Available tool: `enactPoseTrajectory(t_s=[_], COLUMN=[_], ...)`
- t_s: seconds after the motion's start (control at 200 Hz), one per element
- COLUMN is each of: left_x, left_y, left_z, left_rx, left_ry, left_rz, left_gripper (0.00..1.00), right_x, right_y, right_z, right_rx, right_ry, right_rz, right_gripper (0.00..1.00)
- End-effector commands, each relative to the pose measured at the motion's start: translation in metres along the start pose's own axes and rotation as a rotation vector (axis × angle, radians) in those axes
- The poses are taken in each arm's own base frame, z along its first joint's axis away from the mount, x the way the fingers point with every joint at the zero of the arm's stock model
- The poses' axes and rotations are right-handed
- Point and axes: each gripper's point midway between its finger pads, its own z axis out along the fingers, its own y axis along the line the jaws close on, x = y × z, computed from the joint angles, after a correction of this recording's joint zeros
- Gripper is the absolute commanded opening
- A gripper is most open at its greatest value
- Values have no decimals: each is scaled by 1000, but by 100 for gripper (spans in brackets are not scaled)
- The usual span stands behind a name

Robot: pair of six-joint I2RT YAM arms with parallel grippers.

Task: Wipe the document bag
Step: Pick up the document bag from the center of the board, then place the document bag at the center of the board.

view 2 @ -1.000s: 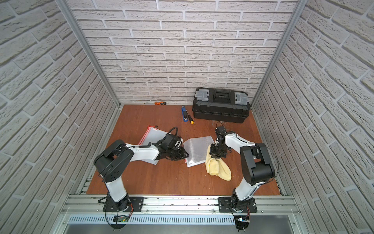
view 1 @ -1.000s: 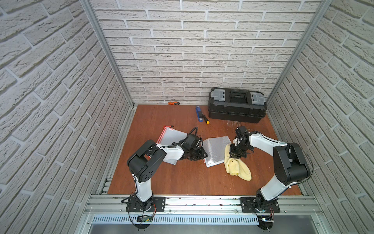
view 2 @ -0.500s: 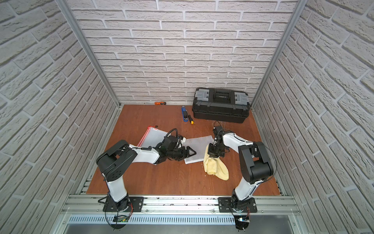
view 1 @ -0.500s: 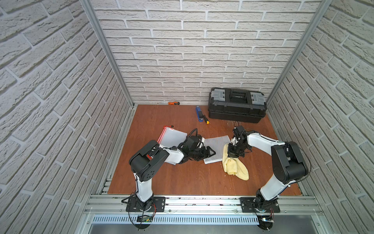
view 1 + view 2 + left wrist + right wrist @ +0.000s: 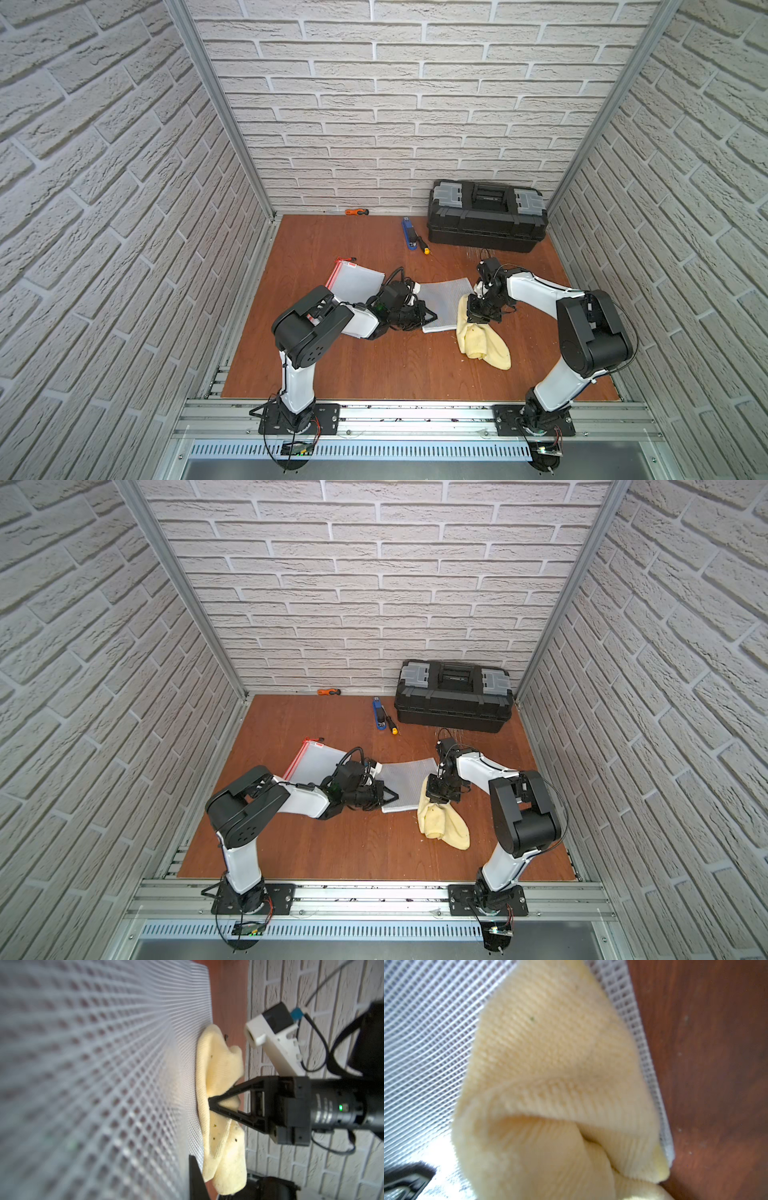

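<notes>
In both top views the left gripper (image 5: pixel 431 318), spread a moment ago, is closed at the left end of the document bag (image 5: pixel 446 301), at the middle of the table (image 5: pixel 374 365). In the left wrist view the right gripper (image 5: pixel 209 1103) is clamped on the cloth (image 5: pixel 216 1064). In the right wrist view the cloth (image 5: pixel 550 1064) is laid over the document bag (image 5: pixel 425 1022).

Left pincer (image 5: pixel 432 318), right pincer (image 5: pixel 209 1103) closed
</notes>
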Motion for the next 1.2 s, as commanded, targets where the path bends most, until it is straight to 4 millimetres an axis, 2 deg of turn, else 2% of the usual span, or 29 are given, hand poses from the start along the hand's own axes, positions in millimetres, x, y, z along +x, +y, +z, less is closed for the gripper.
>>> enactPoseTrajectory(t_s=[0.0, 0.07, 0.145, 0.31, 0.43, 0.53, 0.66, 0.765, 0.845, 0.925, 0.985, 1.035, 1.12, 1.195], left_x=[-6, -10, -22, -76, -120, -156, -206, -230, -231, -222, -208, -197, -169, -142], left_y=[-13, -11, -4, 8, 18, 31, 53, 74, 93, 112, 128, 136, 153, 167], left_z=[-11, -20, -38, -97, -151, -198, -262, -302, -329, -352, -365, -368, -373, -389], left_rx=[-59, -127, -220, -317, -448, -537, -568, -588, -668, -721, -750, -763, -849, -949], left_ry=[3, 14, 9, -103, -202, -304, -527, -650, -716, -782, -819, -827, -808, -850], left_rz=[87, 127, 161, 162, 189, 175, 119, 60, 7, -67, -130, -160, -213, -257], left_gripper=[0, 0, 0, 0, 0, 0, 0, 0, 0, 0, 0, 0, 0, 0], right_x=[-1, -5, -9, -17, -18, -17, -14, -11, -10, -8, -7, -7, -6, -6], right_y=[1, 6, 12, 28, 38, 42, 39, 38, 36, 35, 34, 34, 34, 34], right_z=[-6, -21, -43, -96, -120, -124, -115, -108, -106, -106, -104, -103, -99, -96], right_rx=[21, 8, -5, -52, -88, -109, -107, -108, -104, -101, -97, -97, -99, -106], right_ry=[-18, -55, -104, -223, -268, -275, -251, -231, -230, -229, -226, -222, -213, -206], right_rz=[-7, -15, -27, -49, -62, -66, -65, -65, -66, -71, -73, -75, -76, -76], right_gripper=[2, 2, 2, 2, 2, 2, 2, 2, 2, 2, 2, 2, 2, 2])
